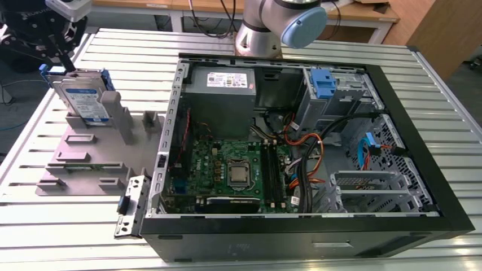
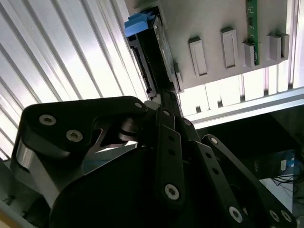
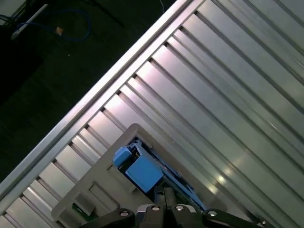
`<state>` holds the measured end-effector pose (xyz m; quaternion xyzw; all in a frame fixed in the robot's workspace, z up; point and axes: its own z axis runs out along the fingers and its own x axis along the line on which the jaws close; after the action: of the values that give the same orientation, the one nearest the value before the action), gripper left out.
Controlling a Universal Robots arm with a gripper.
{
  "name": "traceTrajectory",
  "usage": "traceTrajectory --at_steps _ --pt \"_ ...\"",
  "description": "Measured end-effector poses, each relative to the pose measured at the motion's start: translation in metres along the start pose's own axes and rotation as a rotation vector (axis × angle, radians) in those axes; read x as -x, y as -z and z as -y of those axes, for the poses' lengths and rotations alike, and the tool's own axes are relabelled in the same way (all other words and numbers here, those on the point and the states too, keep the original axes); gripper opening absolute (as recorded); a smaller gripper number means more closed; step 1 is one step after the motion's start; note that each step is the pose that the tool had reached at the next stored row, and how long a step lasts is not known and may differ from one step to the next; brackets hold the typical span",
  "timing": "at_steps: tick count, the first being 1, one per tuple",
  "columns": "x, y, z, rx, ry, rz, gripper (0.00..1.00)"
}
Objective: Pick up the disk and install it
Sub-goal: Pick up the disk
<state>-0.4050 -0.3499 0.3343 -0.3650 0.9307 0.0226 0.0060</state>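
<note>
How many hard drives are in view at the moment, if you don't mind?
1. The disk stands upright in the grey fixture at the exterior view's left, outside the computer case, just below the gripper. More may be hidden inside the case's bays.

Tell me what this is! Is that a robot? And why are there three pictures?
Yes, it's a robot arm, a machine that bends a bit like your arm. At its end is a gripper, which works as its hand.

One picture, the exterior view, comes from a camera standing off to the side. The other two come from small cameras riding near the robot's wrist, so they look past the gripper.

On the metal table lies an opened computer, so you can see its insides. Beside it, on the exterior view's left, is a grey stand with a disk standing upright in it. The disk is the part where a computer keeps things.

The gripper is right at the disk's top, by its blue handle. The disk is in its stand, not yet in the computer.
</note>
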Motion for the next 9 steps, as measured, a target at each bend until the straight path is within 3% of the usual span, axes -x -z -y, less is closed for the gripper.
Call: traceTrajectory --at_steps 9 --pt "0.0 -0.0004 0.0 0.0043 0.153 -0.0058 0.11"
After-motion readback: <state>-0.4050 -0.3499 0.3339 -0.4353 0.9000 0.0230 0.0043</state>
